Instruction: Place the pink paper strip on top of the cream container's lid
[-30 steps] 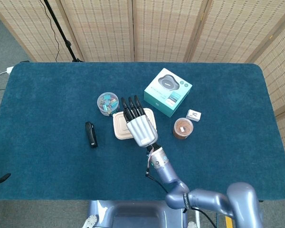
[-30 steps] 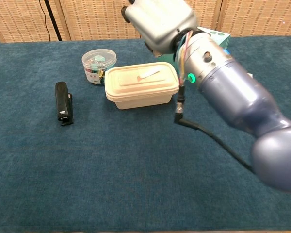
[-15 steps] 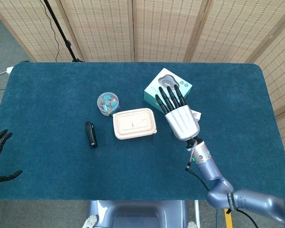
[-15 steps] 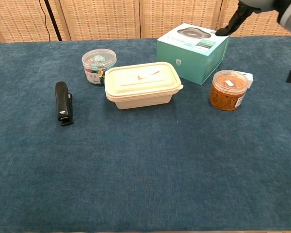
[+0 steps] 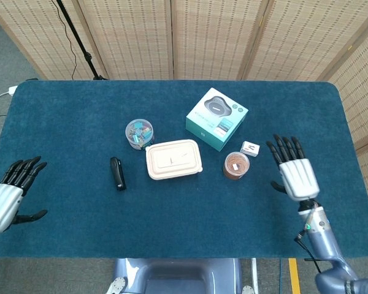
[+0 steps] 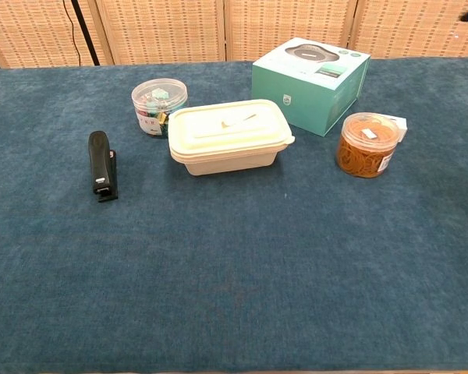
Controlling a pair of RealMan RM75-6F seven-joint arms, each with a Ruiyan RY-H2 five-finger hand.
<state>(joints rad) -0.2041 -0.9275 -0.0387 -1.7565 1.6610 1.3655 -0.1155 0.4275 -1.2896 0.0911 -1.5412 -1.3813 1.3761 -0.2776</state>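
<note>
The cream container (image 5: 173, 160) (image 6: 228, 136) stands near the middle of the table with its lid on. A pale pink paper strip (image 6: 239, 119) (image 5: 180, 155) lies flat on the lid, near its centre. My right hand (image 5: 294, 174) hovers far to the right of the container, fingers spread, holding nothing. At the table's left front edge my left hand (image 5: 9, 193) is raised with fingers apart and empty. Neither hand touches the container.
A clear tub of clips (image 5: 138, 133) (image 6: 159, 105) sits behind the container's left end. A black stapler (image 5: 116, 173) (image 6: 101, 164) lies to its left. A teal box (image 5: 216, 118) (image 6: 312, 72), an orange jar (image 5: 236, 165) (image 6: 366, 144) and a small white box (image 5: 250, 148) stand to the right.
My right hand has drawn back from over the container to the table's right side, leaving the strip on the lid. My left hand has come further into view at the left edge.
</note>
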